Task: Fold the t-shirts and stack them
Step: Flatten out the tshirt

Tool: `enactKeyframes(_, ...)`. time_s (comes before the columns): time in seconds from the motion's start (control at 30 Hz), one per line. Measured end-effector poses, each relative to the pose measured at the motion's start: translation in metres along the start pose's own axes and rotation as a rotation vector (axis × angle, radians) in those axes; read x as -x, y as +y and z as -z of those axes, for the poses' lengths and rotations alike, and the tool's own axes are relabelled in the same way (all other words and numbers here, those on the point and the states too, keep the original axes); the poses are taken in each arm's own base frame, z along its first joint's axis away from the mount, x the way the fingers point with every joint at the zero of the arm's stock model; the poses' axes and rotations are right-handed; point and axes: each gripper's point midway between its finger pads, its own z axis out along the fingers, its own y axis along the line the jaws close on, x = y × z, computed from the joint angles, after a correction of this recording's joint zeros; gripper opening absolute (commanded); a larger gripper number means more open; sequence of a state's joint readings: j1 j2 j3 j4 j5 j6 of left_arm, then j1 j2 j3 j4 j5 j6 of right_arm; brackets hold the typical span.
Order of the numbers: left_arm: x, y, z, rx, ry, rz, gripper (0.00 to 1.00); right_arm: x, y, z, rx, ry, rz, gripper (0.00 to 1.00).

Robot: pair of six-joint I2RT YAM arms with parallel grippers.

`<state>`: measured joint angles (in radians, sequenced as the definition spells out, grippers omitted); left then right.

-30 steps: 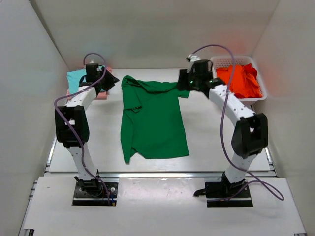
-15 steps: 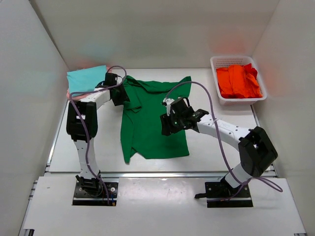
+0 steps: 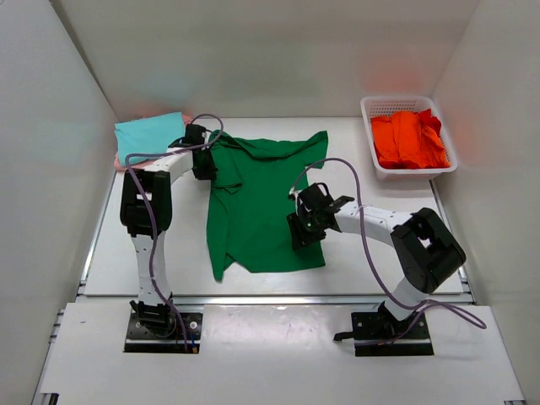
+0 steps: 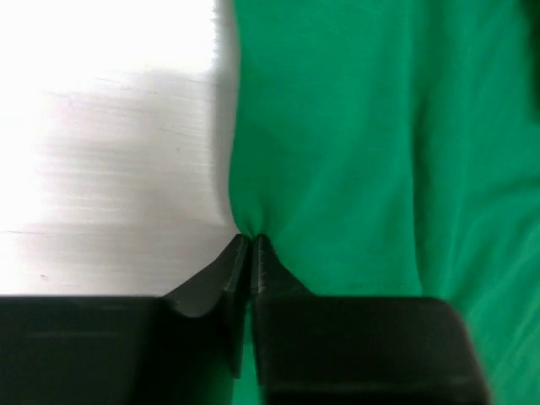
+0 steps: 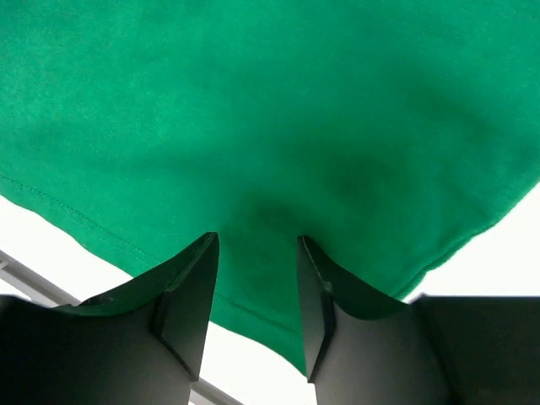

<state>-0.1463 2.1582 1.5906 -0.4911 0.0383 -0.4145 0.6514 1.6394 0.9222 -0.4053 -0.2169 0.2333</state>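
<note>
- Dark green t-shirt (image 3: 253, 198) lies spread out in the middle of the white surface (image 3: 371, 261), collar toward the far end and hem toward the near edge.
- It is not quite flat: there are creases around the collar, and the near-left corner of the hem is drawn into a point.
- Left fingers (image 4: 251, 253) are at the far-left edge of the green shirt, just beside the collar. They are closed and pinch a small pucker of the cloth right at its border, with bare surface to one side of the pinch.
- Right fingers (image 3: 302, 233) are over the near-right part of the same shirt, close to its right side edge. The wrist view shows them apart, with a gap between the tips and green cloth and its stitched hem beneath. They grip nothing. I cannot tell whether the tips touch the fabric.
- Teal t-shirt (image 3: 150, 133) sits folded at the far-left corner, on top of a pale pink t-shirt (image 3: 119, 160) of which only a sliver shows.
- Orange-red t-shirt (image 3: 409, 139) is bunched inside the white basket (image 3: 377, 104) at the far right, well apart from both arms.
</note>
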Motion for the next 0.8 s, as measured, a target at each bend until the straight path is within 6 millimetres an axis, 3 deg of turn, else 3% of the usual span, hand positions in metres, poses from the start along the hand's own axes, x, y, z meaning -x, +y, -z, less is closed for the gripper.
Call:
enactKeyframes(0.03,0.001,-0.001,0.001,0.001,-0.004,-0.005,0.0,0.0,-0.002,0.0,-0.003,0.0,-0.004,0.38)
enactKeyframes(0.23,0.0,0.0,0.004,0.009,0.001,-0.009,0.0,0.001,-0.012,0.001,-0.031,0.0,-0.027,0.3)
enactKeyframes(0.33,0.001,0.009,0.012,0.023,0.011,0.005,0.0,0.002,-0.029,0.004,-0.071,0.011,-0.069,0.27)
enactKeyframes(0.43,0.002,0.02,0.029,0.033,0.003,0.024,0.0,0.013,-0.059,0.008,-0.136,0.021,-0.137,0.27)
enactKeyframes(0.57,-0.009,0.038,0.075,0.044,-0.018,0.052,0.0,0.041,-0.116,0.014,-0.267,0.003,-0.208,0.25)
enactKeyframes(0.7,-0.036,0.051,0.121,0.039,-0.046,0.075,0.02,0.073,-0.164,0.017,-0.382,-0.022,-0.234,0.23)
enactKeyframes(0.8,-0.067,0.06,0.136,0.041,-0.032,0.084,0.15,0.103,-0.188,0.017,-0.444,-0.047,-0.233,0.25)
